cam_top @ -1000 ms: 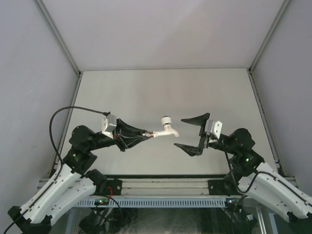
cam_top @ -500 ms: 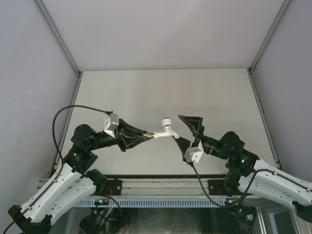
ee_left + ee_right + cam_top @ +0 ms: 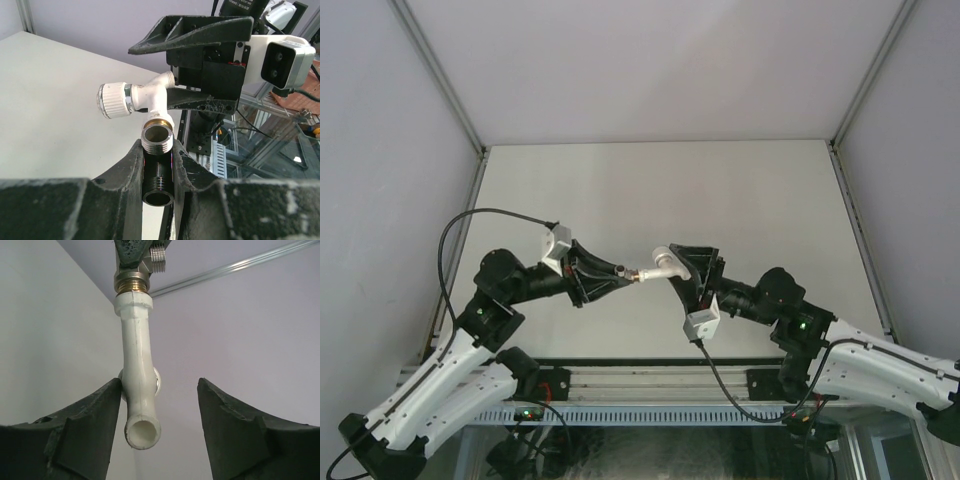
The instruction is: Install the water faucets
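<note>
My left gripper [image 3: 618, 272] is shut on a short dark-grey metal fitting [image 3: 157, 175] with a silvery threaded end, held above the table. The white elbow-shaped tap [image 3: 664, 266] hangs off that fitting by its brass end [image 3: 131, 282], and its round white knob [image 3: 113, 100] points sideways. My right gripper [image 3: 686, 268] is open and turned on its side. Its two fingers straddle the tap's spout [image 3: 140, 390]. One finger [image 3: 95, 420] is right beside the spout and the other stands well apart. In the left wrist view the right gripper's fingers [image 3: 200, 30] frame the tap [image 3: 149, 97].
The pale table [image 3: 720, 190] is enclosed by grey walls with metal frame posts [image 3: 440, 75] at the back corners. A metal rail [image 3: 650, 378] runs along the near edge between the arm bases. A black cable [image 3: 460, 225] loops over the left arm.
My right gripper has swung left and rolled over, from standing apart to the right of the tap to straddling its spout. The left gripper with fitting and tap has barely shifted.
</note>
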`<act>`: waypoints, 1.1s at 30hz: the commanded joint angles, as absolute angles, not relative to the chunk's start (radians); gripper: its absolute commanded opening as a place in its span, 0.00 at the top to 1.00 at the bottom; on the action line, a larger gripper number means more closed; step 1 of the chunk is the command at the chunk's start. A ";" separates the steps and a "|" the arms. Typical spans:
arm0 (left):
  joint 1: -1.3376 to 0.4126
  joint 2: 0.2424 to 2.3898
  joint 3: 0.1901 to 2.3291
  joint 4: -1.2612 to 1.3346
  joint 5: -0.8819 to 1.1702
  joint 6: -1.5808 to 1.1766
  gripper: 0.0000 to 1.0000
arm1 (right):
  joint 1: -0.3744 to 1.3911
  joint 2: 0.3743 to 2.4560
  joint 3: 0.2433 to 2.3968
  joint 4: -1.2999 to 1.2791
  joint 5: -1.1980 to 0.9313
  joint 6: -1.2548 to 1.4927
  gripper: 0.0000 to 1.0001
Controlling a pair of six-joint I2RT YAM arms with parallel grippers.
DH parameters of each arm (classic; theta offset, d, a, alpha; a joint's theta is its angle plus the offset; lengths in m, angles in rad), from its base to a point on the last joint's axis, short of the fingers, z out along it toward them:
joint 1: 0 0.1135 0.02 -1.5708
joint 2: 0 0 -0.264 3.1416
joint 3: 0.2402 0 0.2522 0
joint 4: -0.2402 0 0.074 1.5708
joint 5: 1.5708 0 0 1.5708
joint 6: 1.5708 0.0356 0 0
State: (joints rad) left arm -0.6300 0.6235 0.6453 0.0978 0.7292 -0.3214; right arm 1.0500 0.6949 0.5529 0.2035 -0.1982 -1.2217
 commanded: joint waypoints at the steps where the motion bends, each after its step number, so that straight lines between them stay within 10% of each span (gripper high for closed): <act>1: -0.629 0.619 0.692 0.156 0.739 -0.345 1.00 | 1.061 0.703 0.573 0.271 -0.224 -1.227 0.40; 15: -0.629 0.632 0.716 0.118 0.790 -0.274 1.00 | 1.058 0.657 0.656 0.079 -0.333 -0.989 0.99; 33: -0.630 0.618 0.709 0.058 0.772 -0.047 1.00 | 0.950 0.710 0.812 -0.077 -0.620 -0.476 1.00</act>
State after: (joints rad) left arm -0.6373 0.6132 0.6811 0.0559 0.8307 -0.1379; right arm 0.9691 0.7120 0.7586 -0.1410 -0.4770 -0.6865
